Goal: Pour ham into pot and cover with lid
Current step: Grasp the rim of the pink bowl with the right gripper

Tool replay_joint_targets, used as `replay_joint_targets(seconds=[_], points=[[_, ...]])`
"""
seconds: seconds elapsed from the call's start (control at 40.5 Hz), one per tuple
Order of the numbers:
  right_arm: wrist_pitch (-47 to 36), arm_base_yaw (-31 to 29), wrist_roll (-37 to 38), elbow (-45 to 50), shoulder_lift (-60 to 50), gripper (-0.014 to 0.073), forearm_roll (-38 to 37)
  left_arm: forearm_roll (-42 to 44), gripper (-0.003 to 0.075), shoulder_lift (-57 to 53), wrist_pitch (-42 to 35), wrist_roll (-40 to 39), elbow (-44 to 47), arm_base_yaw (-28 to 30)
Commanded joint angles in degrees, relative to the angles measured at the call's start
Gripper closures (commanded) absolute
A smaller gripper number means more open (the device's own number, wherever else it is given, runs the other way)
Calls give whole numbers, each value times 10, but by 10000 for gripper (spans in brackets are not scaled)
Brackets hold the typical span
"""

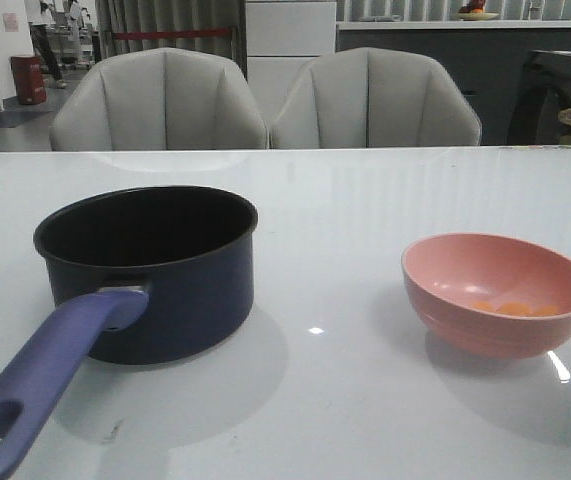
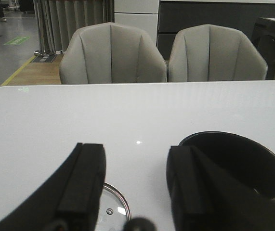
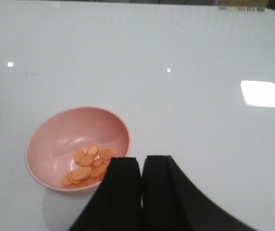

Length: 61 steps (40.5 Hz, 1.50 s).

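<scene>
The dark navy pot [image 1: 150, 270] stands on the left of the table, its purple-blue handle [image 1: 40, 375] pointing toward the near edge; its black inside looks empty. To the right sits a pink bowl [image 1: 498, 293] holding several orange ham slices [image 1: 513, 309] [image 3: 89, 164]. Part of the glass lid [image 2: 115, 204] with its silver rim lies on the table under my left gripper [image 2: 136, 163], which is open and empty, with the pot [image 2: 243, 161] beside one finger. My right gripper [image 3: 141, 166] is mostly shut on nothing, close to the bowl [image 3: 74, 144]. Neither gripper shows in the front view.
Two grey chairs [image 1: 265, 100] stand behind the far edge of the white table [image 1: 345, 220]. The table's far right corner [image 3: 267, 12] shows in the right wrist view.
</scene>
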Motion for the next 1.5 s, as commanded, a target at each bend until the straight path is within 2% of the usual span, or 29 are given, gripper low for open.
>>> replay_joint_targets(seconds=[0.0,0.148,0.222,0.395,0.469,0.617,0.863,1.332,1.48], points=[[-31,-2,0,-21,28,433,6,-2,367,7,-53,-2,-13,-4],[-12,-2,0,-26,41,428,27,-2,367,7,-53,-2,-13,-4],[-1,-2,0,-38,50,393,27,-3,367,7,-53,-2,-13,-4],[57,-2,0,-108,117,176,29,-4,367,7,-52,-2,-13,-4],[93,-2,2,-151,165,137,51,-4,367,7,-51,-2,-13,-4],[156,-2,3,-228,274,139,89,-4,367,7,-50,-2,-13,-4],[242,-2,-3,-340,453,139,92,-4,367,7,-50,-2,-13,-4],[238,-32,-9,-395,622,145,96,-4,367,7,-49,-2,-13,-4],[227,-33,-36,-395,654,234,112,-4,367,7,-49,-2,-13,-4]])
